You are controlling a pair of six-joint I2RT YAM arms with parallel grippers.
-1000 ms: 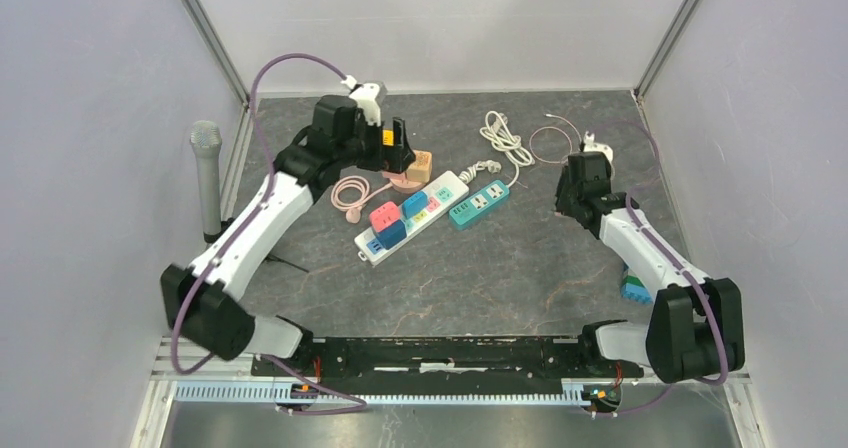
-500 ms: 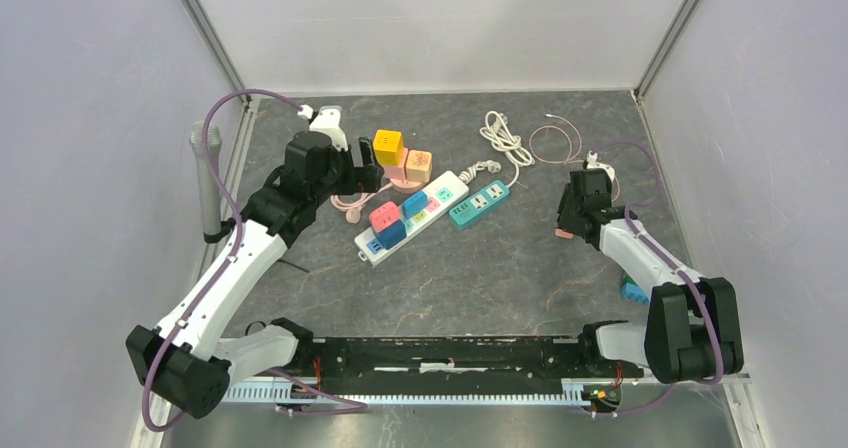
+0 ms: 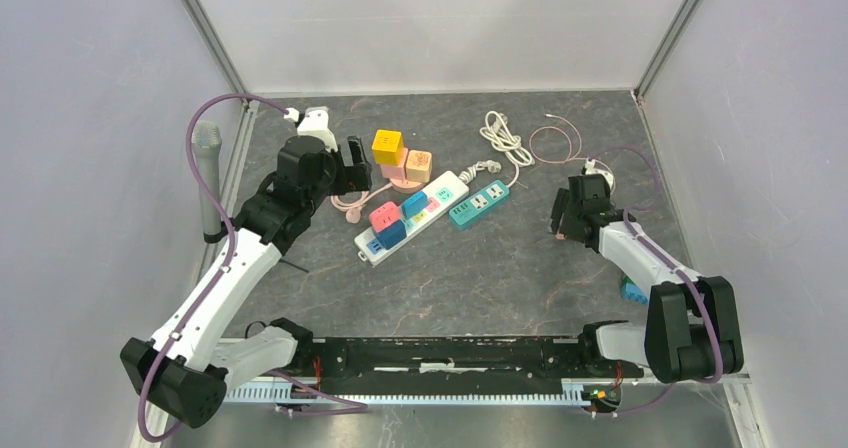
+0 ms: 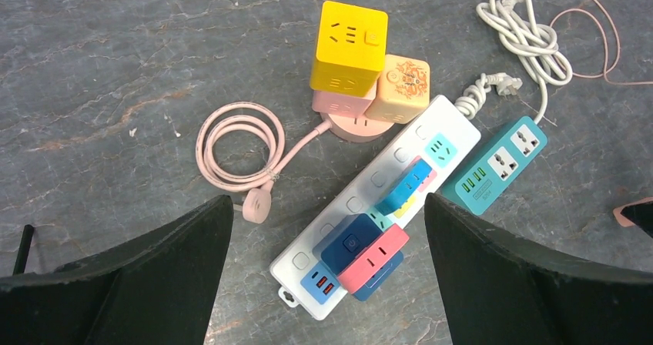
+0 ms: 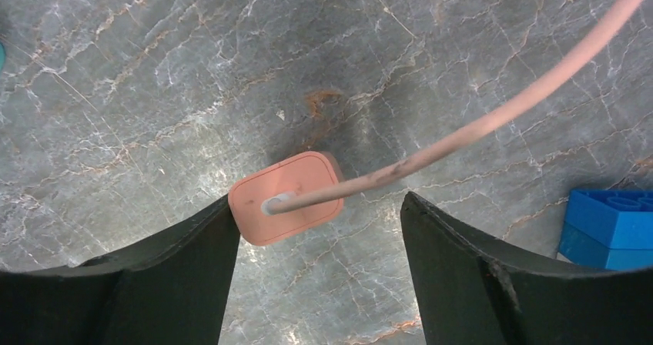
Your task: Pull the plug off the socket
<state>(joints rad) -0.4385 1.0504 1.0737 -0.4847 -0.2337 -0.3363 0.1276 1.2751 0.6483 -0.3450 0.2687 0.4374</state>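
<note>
My left end effector (image 4: 327, 205) hovers with its fingers spread wide and nothing between them, its wrist camera looking down on the white power strip (image 4: 375, 179) at mid-desk (image 4: 115, 68). A pink plug (image 4: 373, 256), a dark blue plug (image 4: 346, 243) and a light blue plug (image 4: 406, 185) sit in the strip. On the right, my right end effector (image 5: 317, 202) is also spread apart, with a salmon plug (image 5: 286, 197) between its fingers and hard by one of them, though I cannot tell if they touch, and its pink cable (image 5: 493, 114) running up and away.
</note>
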